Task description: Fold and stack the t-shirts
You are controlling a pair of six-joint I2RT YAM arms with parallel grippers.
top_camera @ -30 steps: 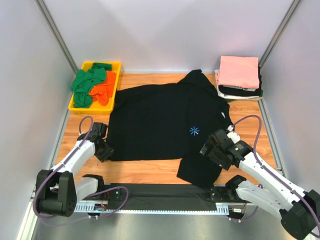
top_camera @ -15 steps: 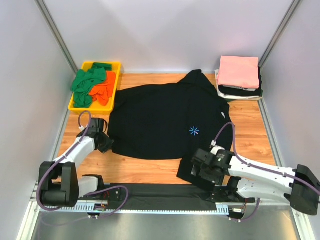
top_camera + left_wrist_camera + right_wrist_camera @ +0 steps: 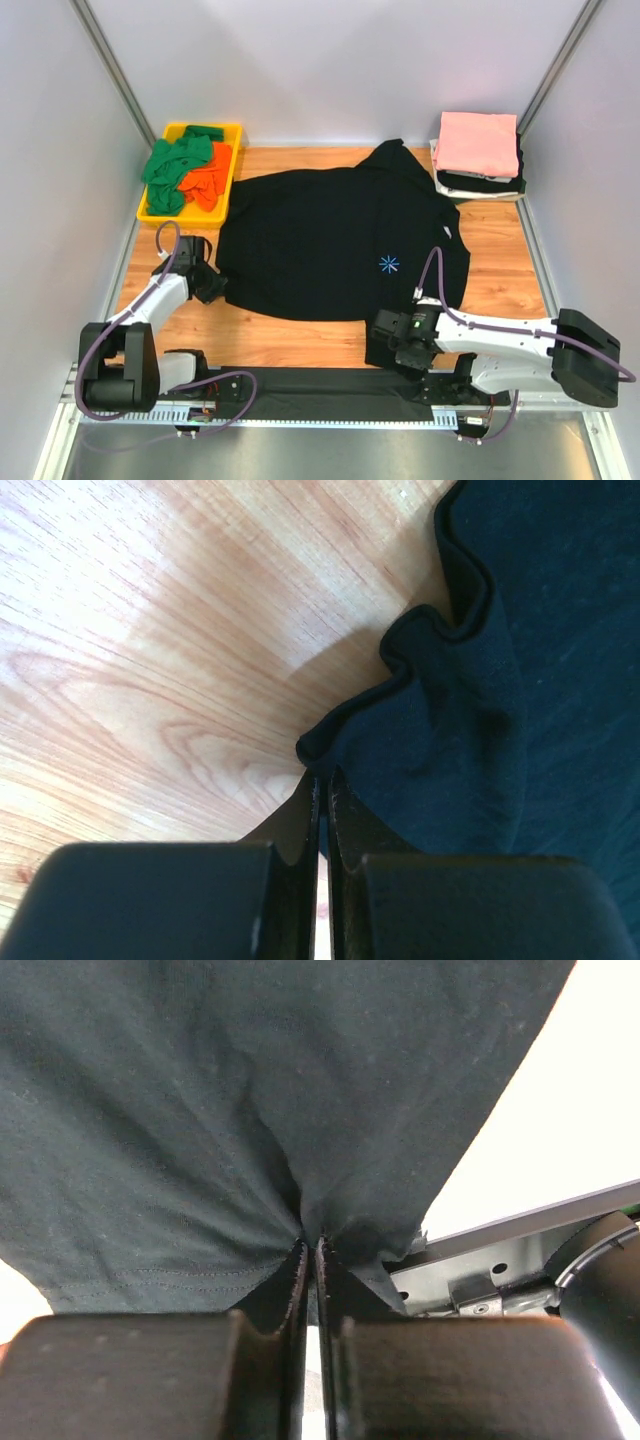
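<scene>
Though the top view hides the fingertips, the wrist views show the left gripper (image 3: 320, 780) pinching the black shirt's (image 3: 320, 240) rippled hem. The right gripper (image 3: 310, 1245) is clamped on bunched cloth. The shirt lies spread on the table (image 3: 500, 270), starburst (image 3: 389, 262) up.

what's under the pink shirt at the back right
Under the pink t-shirt, edges of a folded white t-shirt and a black t-shirt show. Their tops are covered, so the count is unclear.

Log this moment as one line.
black t-shirt: spread out | left claw: shut on its left edge | right claw: shut on its near-right flap | folded stack: far right, pink on top
</scene>
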